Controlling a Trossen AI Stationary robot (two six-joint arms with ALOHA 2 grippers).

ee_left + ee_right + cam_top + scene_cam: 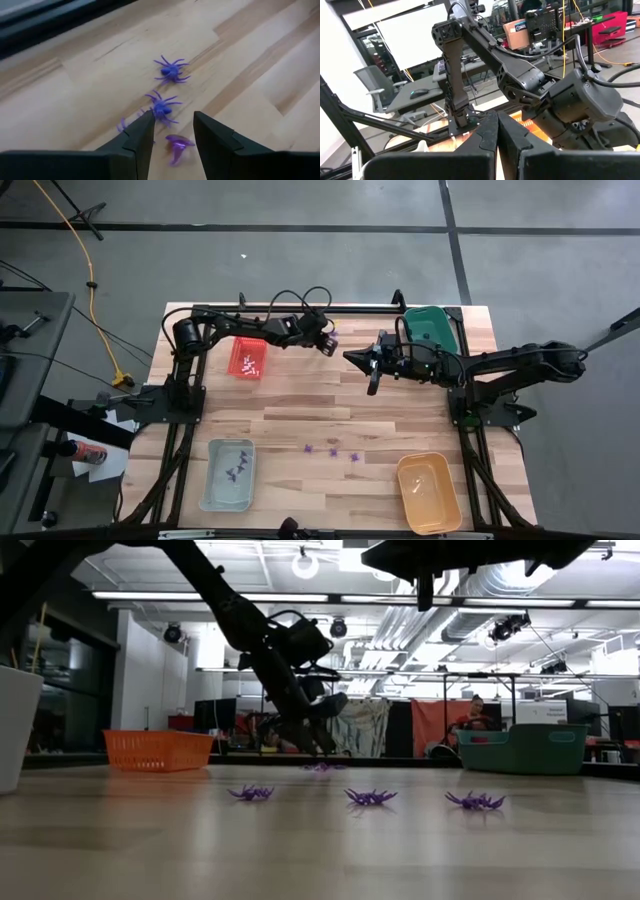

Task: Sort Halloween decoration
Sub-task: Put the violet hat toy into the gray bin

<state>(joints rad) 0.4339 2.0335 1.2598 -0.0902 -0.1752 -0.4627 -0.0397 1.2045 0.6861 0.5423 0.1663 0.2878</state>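
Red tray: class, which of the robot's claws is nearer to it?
Left. The left claw hovers just beside the red tray, toward the table's middle. The right claw hangs farther off, beyond the left one.

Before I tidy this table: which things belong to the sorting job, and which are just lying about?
Job:
- purple spiders loose on the table
- purple spiders at the left hand
- red tray, green tray, pale blue tray, orange tray

Lying about:
- yellow cable on the floor
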